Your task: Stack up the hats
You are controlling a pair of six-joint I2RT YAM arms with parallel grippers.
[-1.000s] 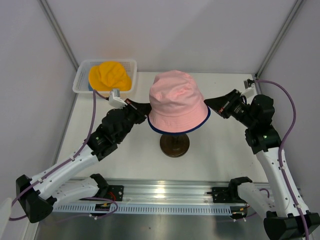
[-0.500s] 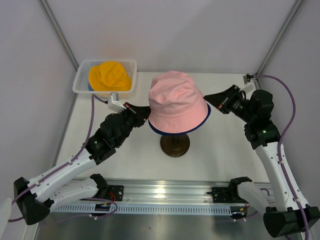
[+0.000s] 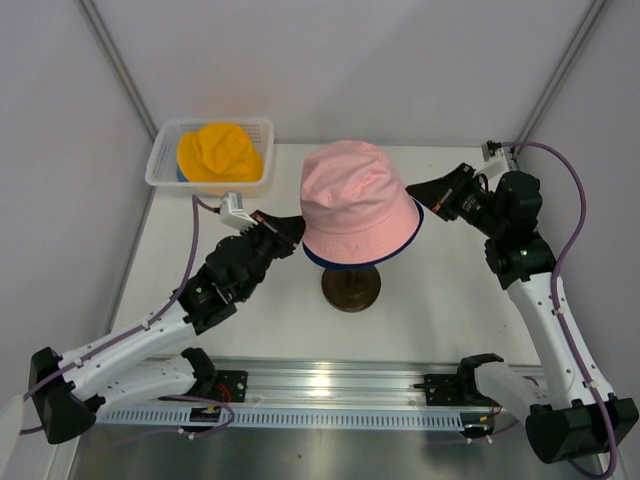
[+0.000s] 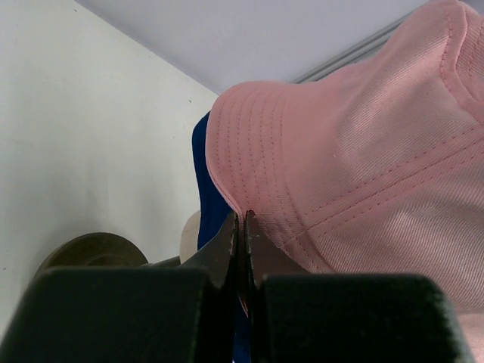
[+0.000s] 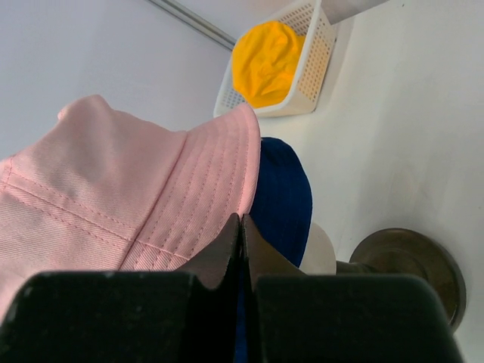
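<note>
The pink hat [image 3: 355, 200] sits over the dark blue hat [image 3: 330, 263], whose brim edge shows beneath it, on the mannequin head. My left gripper [image 3: 297, 228] is shut on the pink hat's left brim [image 4: 234, 204]. My right gripper [image 3: 412, 199] is shut on its right brim [image 5: 234, 189]. The dark blue hat shows under the pink brim in the left wrist view [image 4: 208, 197] and the right wrist view [image 5: 283, 197]. The yellow-orange hat [image 3: 218, 150] lies in the basket, also in the right wrist view [image 5: 268, 60]. The light blue hat is mostly hidden under it.
The white mesh basket [image 3: 160, 160] stands at the back left corner. The mannequin's dark round stand [image 3: 350, 288] rests mid-table, with a bit of cream head [image 5: 321, 253] showing under the hats. White walls close in on both sides and the back.
Both grippers have stayed at about the same height with the pink brim, and the right arm has shifted a little back and left. The pink hat sits in about the same place.
</note>
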